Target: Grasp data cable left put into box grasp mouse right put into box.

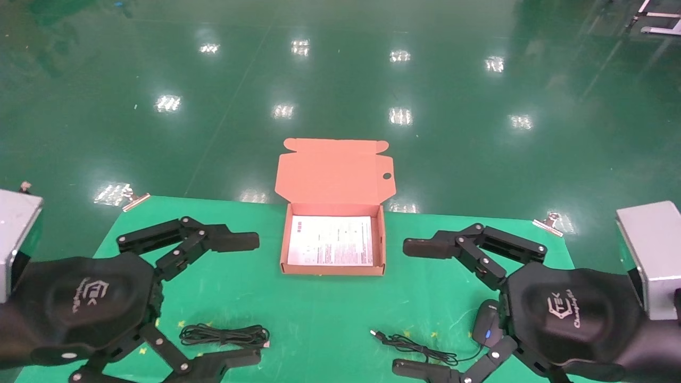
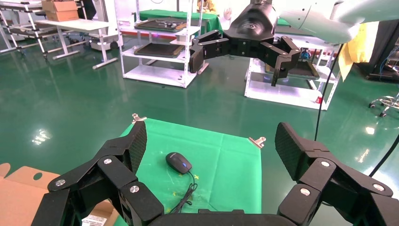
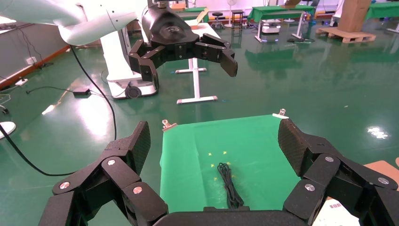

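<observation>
The box (image 1: 332, 240) is sitting open at the far middle of the green bench (image 1: 319, 314), its lid standing up behind it and a white sheet (image 1: 331, 240) lying on its floor. The left tool (image 1: 242, 298) is hovering with fingers spread wide over the bench's left side, the cable (image 1: 224, 335) lying coiled between them, untouched. The right tool (image 1: 412, 308) is hovering on the right, likewise wide and holding nothing. The mouse (image 1: 487, 323) is resting just beside its lower finger, cord (image 1: 415, 346) trailing leftward.
</observation>
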Robot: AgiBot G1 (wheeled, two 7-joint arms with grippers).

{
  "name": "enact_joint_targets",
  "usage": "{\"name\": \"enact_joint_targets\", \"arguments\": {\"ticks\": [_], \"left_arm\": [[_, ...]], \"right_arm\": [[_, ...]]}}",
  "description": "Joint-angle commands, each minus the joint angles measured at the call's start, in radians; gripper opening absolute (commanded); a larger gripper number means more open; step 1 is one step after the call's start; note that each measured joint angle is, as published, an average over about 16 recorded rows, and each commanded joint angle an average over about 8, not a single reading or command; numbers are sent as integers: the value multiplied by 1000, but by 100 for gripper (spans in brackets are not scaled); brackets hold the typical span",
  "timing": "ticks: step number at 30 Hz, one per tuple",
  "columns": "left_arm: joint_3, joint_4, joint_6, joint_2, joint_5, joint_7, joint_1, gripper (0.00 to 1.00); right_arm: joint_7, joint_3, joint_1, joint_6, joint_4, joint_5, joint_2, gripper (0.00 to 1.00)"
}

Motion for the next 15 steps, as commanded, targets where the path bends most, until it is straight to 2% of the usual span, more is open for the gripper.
{"name": "enact_joint_targets", "arguments": {"ticks": [1, 15], "left_arm": [[0, 0, 0, 0, 0, 0, 0, 100], [0, 0, 0, 0, 0, 0, 0, 100]], "right_arm": [[0, 0, 0, 0, 0, 0, 0, 100], [0, 0, 0, 0, 0, 0, 0, 100]]}}
